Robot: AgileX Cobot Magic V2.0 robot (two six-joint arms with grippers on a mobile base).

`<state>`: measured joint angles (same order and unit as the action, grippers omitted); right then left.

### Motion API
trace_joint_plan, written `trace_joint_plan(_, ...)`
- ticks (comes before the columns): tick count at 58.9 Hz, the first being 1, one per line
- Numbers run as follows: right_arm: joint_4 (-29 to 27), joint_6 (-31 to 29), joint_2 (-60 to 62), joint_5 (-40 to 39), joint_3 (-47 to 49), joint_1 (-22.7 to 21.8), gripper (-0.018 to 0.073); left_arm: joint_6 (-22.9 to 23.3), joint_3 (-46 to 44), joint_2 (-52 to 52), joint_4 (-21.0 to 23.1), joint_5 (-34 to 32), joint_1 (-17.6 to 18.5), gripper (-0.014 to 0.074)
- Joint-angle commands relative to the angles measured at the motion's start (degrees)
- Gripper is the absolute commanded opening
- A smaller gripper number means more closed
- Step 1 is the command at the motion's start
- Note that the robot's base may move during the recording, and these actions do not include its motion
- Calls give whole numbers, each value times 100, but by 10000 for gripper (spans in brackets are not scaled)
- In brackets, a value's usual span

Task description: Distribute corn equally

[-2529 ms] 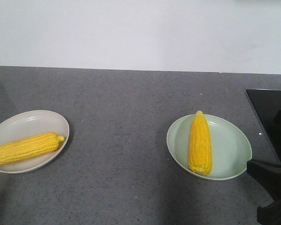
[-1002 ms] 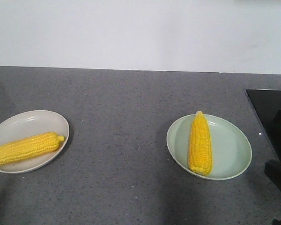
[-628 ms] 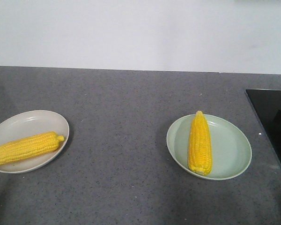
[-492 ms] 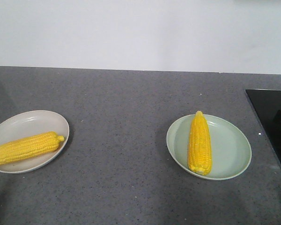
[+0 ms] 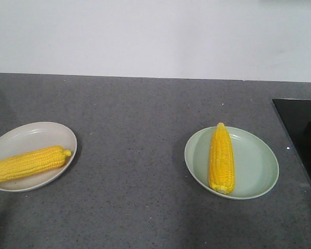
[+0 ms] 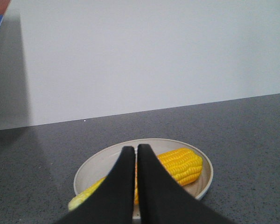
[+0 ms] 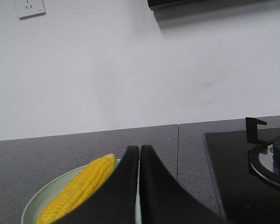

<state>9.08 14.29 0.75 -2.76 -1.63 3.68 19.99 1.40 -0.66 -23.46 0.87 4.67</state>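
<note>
You have one cob of corn (image 5: 26, 164) lying across the beige plate (image 5: 33, 135) at the left of the grey countertop (image 5: 135, 129), and another cob (image 5: 221, 157) upright along the pale green plate (image 5: 256, 161) at right. Your left gripper (image 6: 136, 151) and right gripper (image 7: 139, 151) are both closed, fingertips together, gripping nothing, each in front of its plate

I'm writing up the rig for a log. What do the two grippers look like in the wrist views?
Both look alike. The left gripper and the right gripper each show two matte black fingers, broad at the base and curving to narrow tips. No markings, pads or cables show on them. The arms themselves are out of view, and the front view shows neither gripper.
</note>
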Motion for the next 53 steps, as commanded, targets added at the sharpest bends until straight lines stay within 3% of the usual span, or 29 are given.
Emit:
trace_joint_plan(1, 54, -72, 31, -397, -109, -31, -2, 21, -167, -82, 1, -399, 7, -6)
trace_joint_plan(53, 54, -72, 31, -406, -102, -31, -2, 21, -167, -82, 1, -399, 7, -6)
